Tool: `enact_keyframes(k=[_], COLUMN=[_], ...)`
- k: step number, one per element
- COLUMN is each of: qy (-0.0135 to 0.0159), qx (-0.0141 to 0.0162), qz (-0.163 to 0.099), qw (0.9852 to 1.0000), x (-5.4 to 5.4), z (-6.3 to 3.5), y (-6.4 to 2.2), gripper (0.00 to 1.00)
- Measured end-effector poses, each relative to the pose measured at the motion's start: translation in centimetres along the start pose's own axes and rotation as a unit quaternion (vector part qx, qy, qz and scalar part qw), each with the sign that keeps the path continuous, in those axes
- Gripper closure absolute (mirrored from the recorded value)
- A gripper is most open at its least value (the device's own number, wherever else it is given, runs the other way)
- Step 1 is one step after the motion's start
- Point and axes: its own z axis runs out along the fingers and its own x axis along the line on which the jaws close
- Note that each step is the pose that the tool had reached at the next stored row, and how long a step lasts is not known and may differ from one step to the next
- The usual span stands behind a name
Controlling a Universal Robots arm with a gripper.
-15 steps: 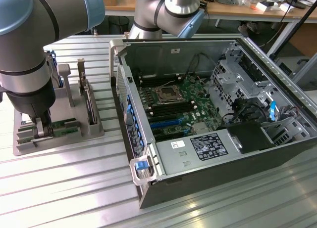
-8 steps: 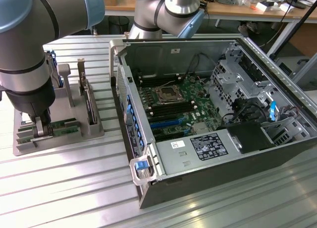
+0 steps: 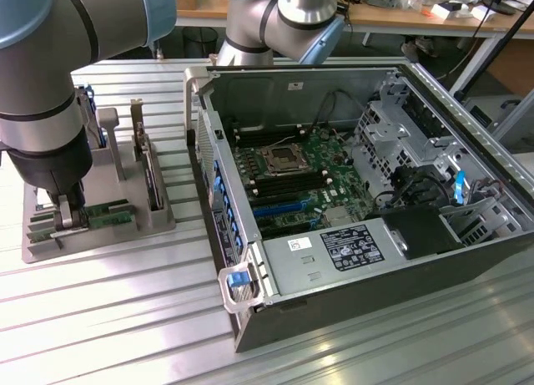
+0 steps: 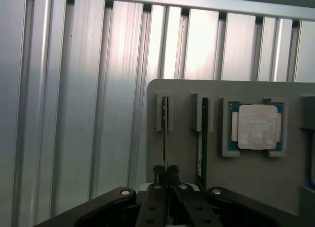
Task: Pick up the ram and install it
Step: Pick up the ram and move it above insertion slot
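The ram (image 4: 165, 118) is a thin green stick seen edge-on, standing in a slot of the grey holder tray (image 4: 187, 91). My gripper (image 4: 166, 172) is shut on its middle, one dark fingertip pressed to each side. A second ram stick (image 4: 204, 133) stands in the neighbouring slot. In the exterior view my gripper (image 3: 65, 218) is down at the tray (image 3: 100, 239) on that view's left, with green ram sticks (image 3: 110, 215) lying beside it. The open computer case (image 3: 467, 126) stands to the right, its motherboard (image 3: 292, 172) exposed.
A CPU chip (image 4: 257, 127) rests in a pocket of the tray beside the sticks. Upright cards (image 3: 152, 172) stand at the back of the tray. Inside the case are a power supply (image 3: 334, 255) and drive cages (image 3: 392, 134). The table is ribbed aluminium (image 3: 125, 318).
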Motion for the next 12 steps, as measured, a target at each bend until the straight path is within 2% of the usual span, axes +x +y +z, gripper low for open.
enact_keyframes(k=[12], qy=[0.0000], qx=[0.0001], qz=[0.000], qw=[1.0000], x=[-0.02], z=[-0.73], y=[0.03], gripper=[0.88])
